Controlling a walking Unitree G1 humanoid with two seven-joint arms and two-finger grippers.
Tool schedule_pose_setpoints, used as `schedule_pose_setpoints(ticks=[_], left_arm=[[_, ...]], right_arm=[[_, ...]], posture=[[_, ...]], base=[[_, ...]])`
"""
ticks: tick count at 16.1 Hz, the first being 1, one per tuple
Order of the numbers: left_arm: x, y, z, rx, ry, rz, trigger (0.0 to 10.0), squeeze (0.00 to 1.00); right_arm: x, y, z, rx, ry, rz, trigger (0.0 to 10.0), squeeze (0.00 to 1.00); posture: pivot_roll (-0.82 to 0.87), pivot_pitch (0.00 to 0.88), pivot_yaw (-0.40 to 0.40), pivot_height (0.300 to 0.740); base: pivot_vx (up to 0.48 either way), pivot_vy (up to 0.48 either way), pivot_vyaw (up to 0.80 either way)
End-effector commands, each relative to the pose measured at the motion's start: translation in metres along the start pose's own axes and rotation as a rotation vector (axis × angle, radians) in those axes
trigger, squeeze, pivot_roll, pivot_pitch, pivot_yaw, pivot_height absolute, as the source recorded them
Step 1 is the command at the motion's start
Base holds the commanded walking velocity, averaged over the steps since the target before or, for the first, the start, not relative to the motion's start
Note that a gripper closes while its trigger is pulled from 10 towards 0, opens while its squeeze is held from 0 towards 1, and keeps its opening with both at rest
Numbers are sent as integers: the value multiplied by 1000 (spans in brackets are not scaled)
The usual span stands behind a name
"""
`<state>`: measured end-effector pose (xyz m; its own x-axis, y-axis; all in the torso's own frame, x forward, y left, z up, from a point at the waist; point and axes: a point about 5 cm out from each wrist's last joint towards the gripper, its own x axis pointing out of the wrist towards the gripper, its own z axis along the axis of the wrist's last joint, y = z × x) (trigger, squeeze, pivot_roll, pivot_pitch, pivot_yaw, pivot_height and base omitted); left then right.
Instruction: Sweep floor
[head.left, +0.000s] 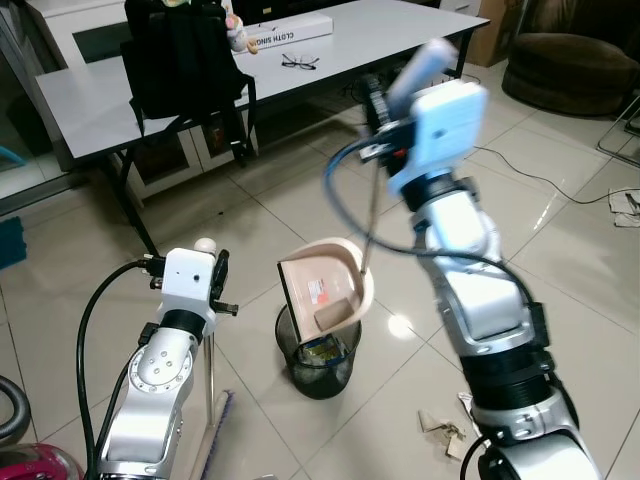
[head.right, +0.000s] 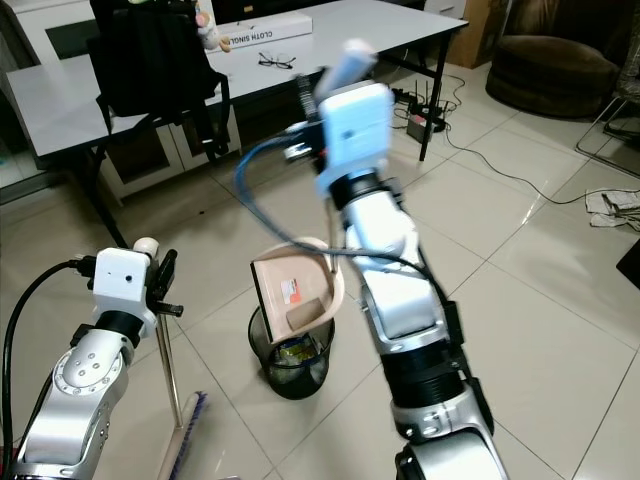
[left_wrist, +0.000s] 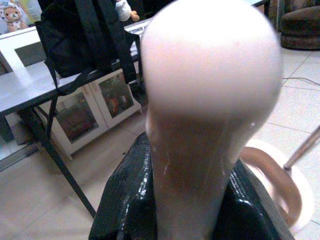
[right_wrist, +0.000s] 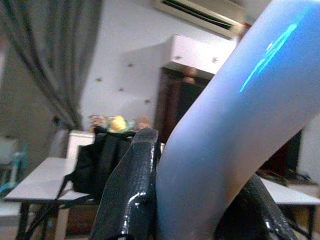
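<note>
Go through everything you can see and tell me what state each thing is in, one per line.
Dustpan: tipped over the bin, held up by its long handle.
Bin: upright, open, litter inside.
Broom: upright, bristles at the floor.
Left gripper: shut on the broom handle.
Right gripper: shut on the dustpan handle.
Backpack: upright on the table.
Paper scraps: lying on the floor.

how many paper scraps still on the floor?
2 visible: a crumpled paper scrap on the tiles beside the right arm's base, and a paper piece at the far right edge of the floor. More may be hidden behind the arms or the wastebasket.
</note>
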<state>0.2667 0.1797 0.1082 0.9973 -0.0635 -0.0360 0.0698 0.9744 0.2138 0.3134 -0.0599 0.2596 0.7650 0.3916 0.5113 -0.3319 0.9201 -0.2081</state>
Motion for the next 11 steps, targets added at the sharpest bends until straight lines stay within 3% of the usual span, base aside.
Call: schedule_pose_setpoints(ticks=[1, 7, 11], left_arm=[[3, 1, 6, 31, -25, -8, 10000, 0], [4, 0, 7, 35, -27, -10, 10000, 0], [2, -2, 7, 38, -29, -10, 10000, 0]], right_arm=[[1, 7, 9, -26, -72, 37, 10000, 0], [-12, 56, 9, -132, -168, 273, 10000, 0], [-19, 70, 9, -207, -214, 369, 10000, 0]], posture=[[-58, 0, 73, 740], [-52, 0, 68, 740], [-52, 0, 65, 740]], base=[[0, 0, 0], [0, 0, 0], [0, 0, 0]])
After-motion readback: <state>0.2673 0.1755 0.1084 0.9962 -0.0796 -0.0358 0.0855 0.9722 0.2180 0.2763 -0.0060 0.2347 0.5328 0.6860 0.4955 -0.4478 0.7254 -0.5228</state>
